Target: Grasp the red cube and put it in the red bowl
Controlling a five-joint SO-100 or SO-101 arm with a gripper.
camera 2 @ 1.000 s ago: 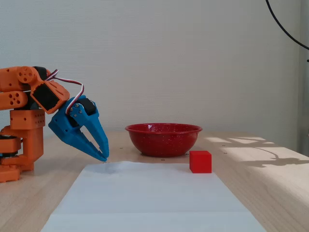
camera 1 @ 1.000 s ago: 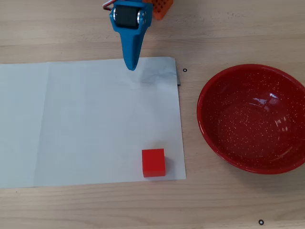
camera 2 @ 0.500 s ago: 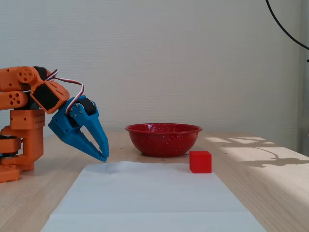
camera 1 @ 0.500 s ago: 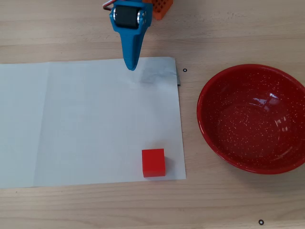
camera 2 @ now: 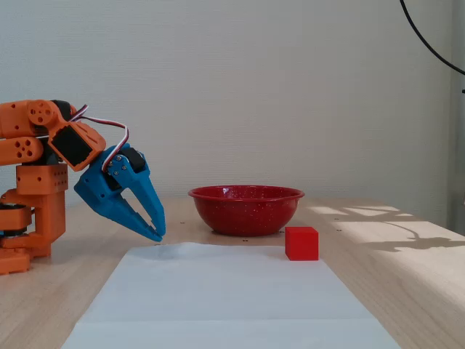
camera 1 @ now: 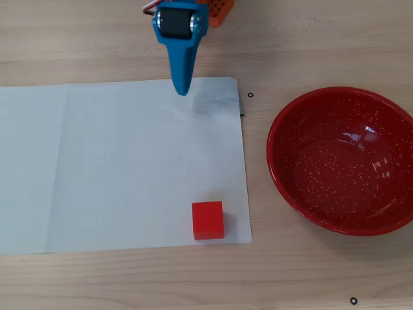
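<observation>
The red cube (camera 1: 208, 220) sits on the white paper near its front right corner; in the fixed view it (camera 2: 301, 243) stands in front of and to the right of the bowl. The red bowl (camera 1: 342, 161) with white speckles stands empty on the wood to the right of the paper, and also shows in the fixed view (camera 2: 245, 211). My blue gripper (camera 1: 182, 89) is shut and empty. It points down at the paper's far edge, just above the surface in the fixed view (camera 2: 158, 235), well away from the cube.
A white paper sheet (camera 1: 116, 168) covers the left and middle of the wooden table (camera 1: 290, 271). The orange arm base (camera 2: 33, 218) stands at the left in the fixed view. Small black marks dot the wood near the bowl.
</observation>
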